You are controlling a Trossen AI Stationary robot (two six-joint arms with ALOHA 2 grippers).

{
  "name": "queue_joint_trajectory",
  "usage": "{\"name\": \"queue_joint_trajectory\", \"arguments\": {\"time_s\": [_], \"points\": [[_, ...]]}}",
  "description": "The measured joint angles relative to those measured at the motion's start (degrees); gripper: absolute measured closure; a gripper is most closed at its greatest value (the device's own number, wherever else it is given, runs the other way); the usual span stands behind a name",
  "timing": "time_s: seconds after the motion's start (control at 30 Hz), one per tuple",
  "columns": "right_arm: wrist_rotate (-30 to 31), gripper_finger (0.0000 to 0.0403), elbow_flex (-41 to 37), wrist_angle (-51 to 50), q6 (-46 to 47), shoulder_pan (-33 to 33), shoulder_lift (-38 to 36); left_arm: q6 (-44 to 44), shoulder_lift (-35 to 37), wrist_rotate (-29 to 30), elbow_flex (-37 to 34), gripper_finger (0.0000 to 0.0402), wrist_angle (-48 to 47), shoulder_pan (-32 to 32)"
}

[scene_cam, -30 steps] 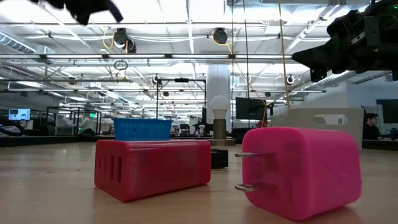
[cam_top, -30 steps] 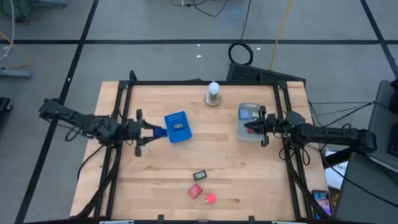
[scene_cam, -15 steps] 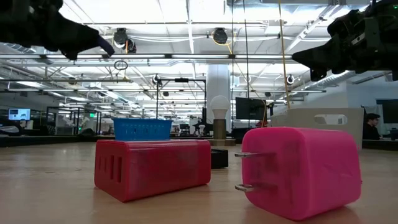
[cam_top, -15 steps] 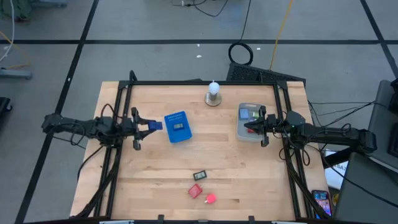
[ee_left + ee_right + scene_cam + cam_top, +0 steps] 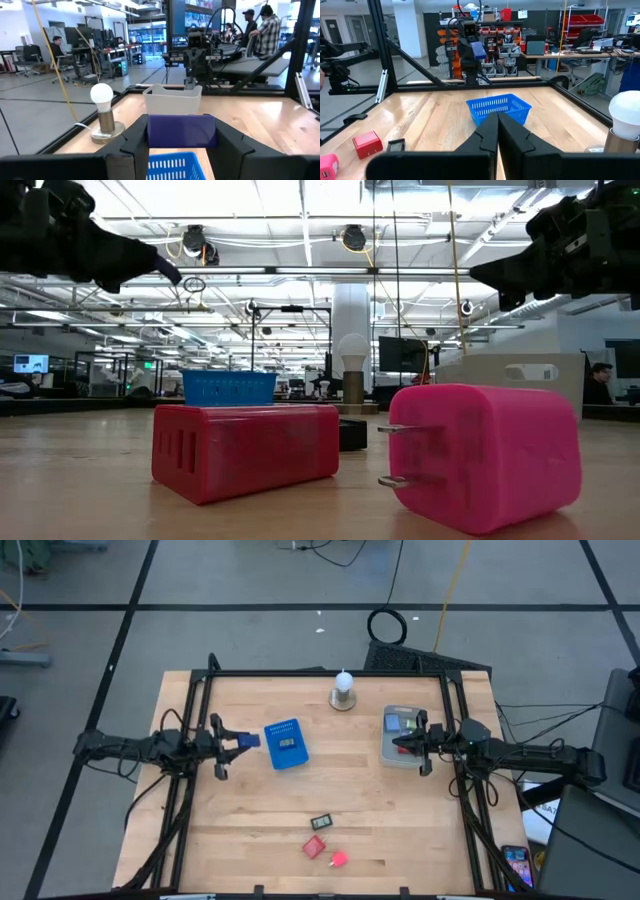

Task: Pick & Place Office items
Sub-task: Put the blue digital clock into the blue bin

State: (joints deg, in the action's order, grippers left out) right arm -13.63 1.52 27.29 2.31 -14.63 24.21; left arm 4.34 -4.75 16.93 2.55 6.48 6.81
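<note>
Trouble could come if the left tool point(image 5: 243, 742), pinching a blue block point(image 5: 181, 130) beside the blue basket point(image 5: 285, 744), lets go early. Right tool point(image 5: 403, 744) stays pressed together.

Bright overhead lighting, sharp, soft shadows

You've got two matte black arms, chunky jointed segments with loose black cables trailing off the back. Each hand, left point(image 5: 243, 742) and right point(image 5: 399, 744), ends in two flat, angular dark fingers point(image 5: 485, 139).
</note>
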Motion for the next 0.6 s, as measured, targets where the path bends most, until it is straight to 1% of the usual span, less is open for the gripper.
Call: {"name": "queue_joint_trajectory", "arguments": {"time_s": [0.1,0.13,0.2,0.3,0.4,0.53,0.6], "points": [[0.0,0.0403,0.0,0.0,-0.2,0.0,0.3,-2.2,-0.2,0.2,0.0,0.0251,3.5,-0.8],[0.0,0.0403,0.0,0.0,-0.4,0.0,0.3,-3.6,-0.6,1.2,0.2,0.0251,4.8,-1.2],[0.0,0.0403,0.0,0.1,-1.3,0.0,0.3,-6.4,-2.3,3.4,2.3,0.0251,4.4,-2.1],[0.0,0.0403,0.0,0.3,-1.6,0.0,0.4,-7.6,-7.3,4.2,7.5,0.0251,1.9,-3.2],[0.0,0.0403,0.0,0.3,-1.6,0.0,0.4,-7.9,-16.3,4.2,14.5,0.0251,-2.3,-4.3],[0.0,0.0403,0.0,0.3,-1.5,0.0,0.4,-9.8,-32.4,4.2,26.2,0.0251,-11.8,-6.7],[0.0,0.0403,0.0,0.3,-1.5,0.0,0.4,-10.1,-40.8,3.1,31.7,0.0251,-17.5,-8.2]]}}
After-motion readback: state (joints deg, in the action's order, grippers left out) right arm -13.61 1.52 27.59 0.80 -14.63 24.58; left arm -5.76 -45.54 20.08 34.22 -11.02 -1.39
